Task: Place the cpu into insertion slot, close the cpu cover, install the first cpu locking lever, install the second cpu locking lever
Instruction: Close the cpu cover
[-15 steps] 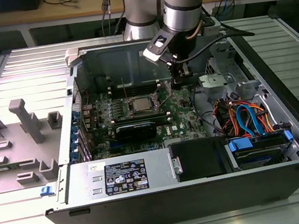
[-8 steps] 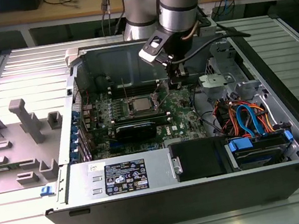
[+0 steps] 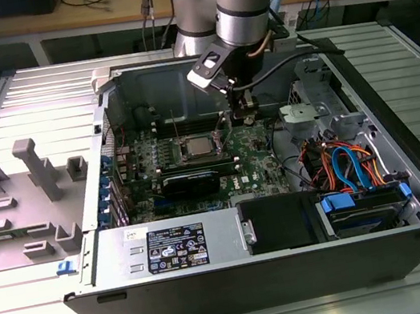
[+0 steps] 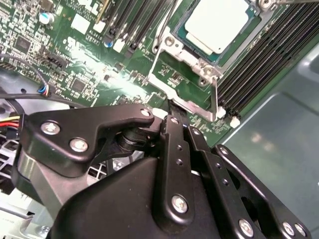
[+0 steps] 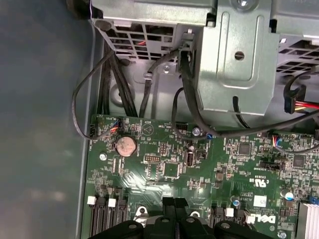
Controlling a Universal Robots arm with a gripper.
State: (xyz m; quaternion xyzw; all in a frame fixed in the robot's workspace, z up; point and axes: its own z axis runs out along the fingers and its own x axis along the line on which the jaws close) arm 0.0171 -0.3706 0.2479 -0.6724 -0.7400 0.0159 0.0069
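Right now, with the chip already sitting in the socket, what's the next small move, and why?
Probably ease the cpu cover down over the cpu. In the second wrist view the cpu lies seated in the insertion slot, the cover stands tilted up beside it, not closed, and the gripper sits close against the raised cover.

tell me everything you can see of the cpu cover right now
The cpu cover is a thin silver metal frame with a large square cut-out, through which the green board shows. It stands open, tilted up beside the seated cpu and not closed over it. The black tool is close by its free edge; contact cannot be told.
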